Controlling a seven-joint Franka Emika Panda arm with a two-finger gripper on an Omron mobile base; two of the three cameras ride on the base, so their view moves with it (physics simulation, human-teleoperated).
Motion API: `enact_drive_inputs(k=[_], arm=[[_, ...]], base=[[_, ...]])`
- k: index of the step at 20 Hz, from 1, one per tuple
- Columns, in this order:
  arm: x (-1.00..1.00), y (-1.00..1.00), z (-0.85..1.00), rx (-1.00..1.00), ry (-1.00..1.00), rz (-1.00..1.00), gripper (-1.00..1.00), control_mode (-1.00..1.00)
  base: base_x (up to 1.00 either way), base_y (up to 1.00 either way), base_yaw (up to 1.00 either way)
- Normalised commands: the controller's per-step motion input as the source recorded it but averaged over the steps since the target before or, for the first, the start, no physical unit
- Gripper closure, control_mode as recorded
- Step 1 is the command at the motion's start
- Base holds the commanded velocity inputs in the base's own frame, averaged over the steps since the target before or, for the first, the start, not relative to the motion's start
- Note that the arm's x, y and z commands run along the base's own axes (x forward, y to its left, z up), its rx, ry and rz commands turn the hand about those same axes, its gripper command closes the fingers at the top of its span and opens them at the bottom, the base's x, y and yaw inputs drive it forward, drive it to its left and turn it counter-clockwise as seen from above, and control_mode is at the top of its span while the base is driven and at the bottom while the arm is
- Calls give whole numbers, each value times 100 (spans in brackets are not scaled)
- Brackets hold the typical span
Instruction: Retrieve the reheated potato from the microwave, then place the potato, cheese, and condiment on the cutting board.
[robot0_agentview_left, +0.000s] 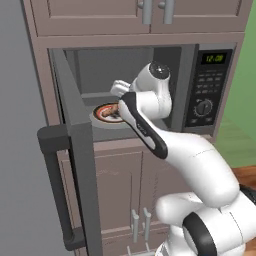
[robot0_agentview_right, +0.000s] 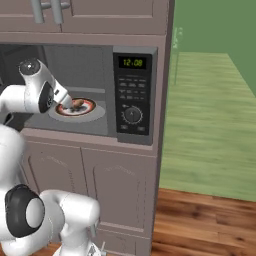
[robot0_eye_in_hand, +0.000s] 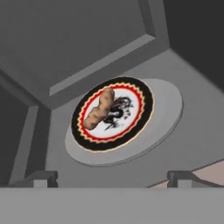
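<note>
The microwave (robot0_agentview_right: 132, 95) is seen with its door (robot0_agentview_left: 75, 150) swung wide, and the arm is reached into its cavity. The potato (robot0_eye_in_hand: 99, 109) is laid on a round plate (robot0_eye_in_hand: 142, 89) with a black rim and red zigzag ring, which is set on the pale turntable (robot0_eye_in_hand: 168, 113) on the oven floor. The gripper (robot0_eye_in_hand: 113, 178) is held with its fingertips (robot0_eye_in_hand: 41, 178) spread wide, short of the plate, and nothing is clasped between them.
</note>
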Motion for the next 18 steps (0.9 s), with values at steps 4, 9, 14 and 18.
enact_drive_inputs(k=[4, 9, 14, 18], arm=[[51, 13, -39, 0, 21, -5, -100, -100], [47, 14, -41, 0, 11, -3, -100, -100], [35, 12, -38, -1, 0, -4, -100, -100], [38, 5, -39, -2, 0, -4, -100, -100]], base=[[0, 0, 0], [0, 0, 0], [0, 0, 0], [0, 0, 0]])
